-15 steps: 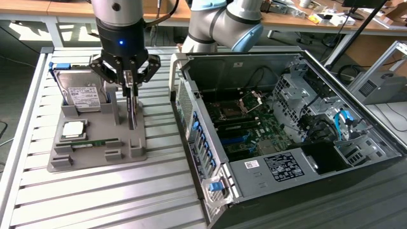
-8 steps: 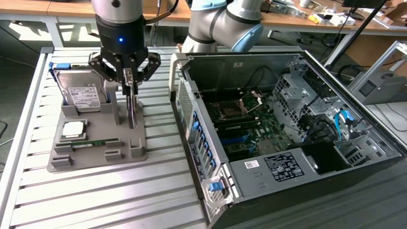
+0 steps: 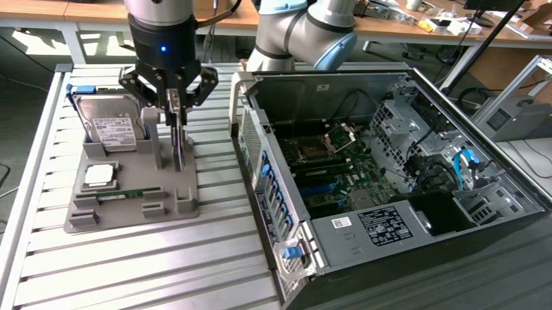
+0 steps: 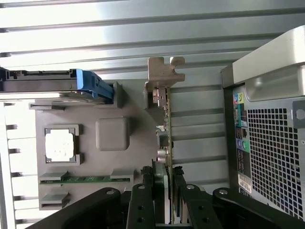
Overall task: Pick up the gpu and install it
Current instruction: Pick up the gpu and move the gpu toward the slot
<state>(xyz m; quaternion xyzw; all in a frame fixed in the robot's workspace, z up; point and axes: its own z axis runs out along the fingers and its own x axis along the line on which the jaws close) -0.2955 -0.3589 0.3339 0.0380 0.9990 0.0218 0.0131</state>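
Observation:
The gpu (image 3: 178, 152) is a thin dark card standing on edge at the grey parts holder (image 3: 129, 210), near the holder's side that faces the computer case. My gripper (image 3: 175, 119) comes down on it from above, and its two fingers sit against the card's two faces, shut on it. In the wrist view the gpu (image 4: 167, 124) runs edge-on from between my gripper (image 4: 167, 186) fingers to its silvery bracket (image 4: 162, 74). Whether its lower edge still rests in the holder's slot, I cannot tell.
On the holder (image 4: 90, 102) stand a hard drive (image 3: 108, 126) with a blue frame, a square chip (image 3: 99, 174) and a green memory stick (image 3: 129, 192). The open computer case (image 3: 345, 161) lies at the exterior view's right, motherboard (image 3: 337, 177) exposed. Everything rests on a slatted metal table (image 3: 155, 271).

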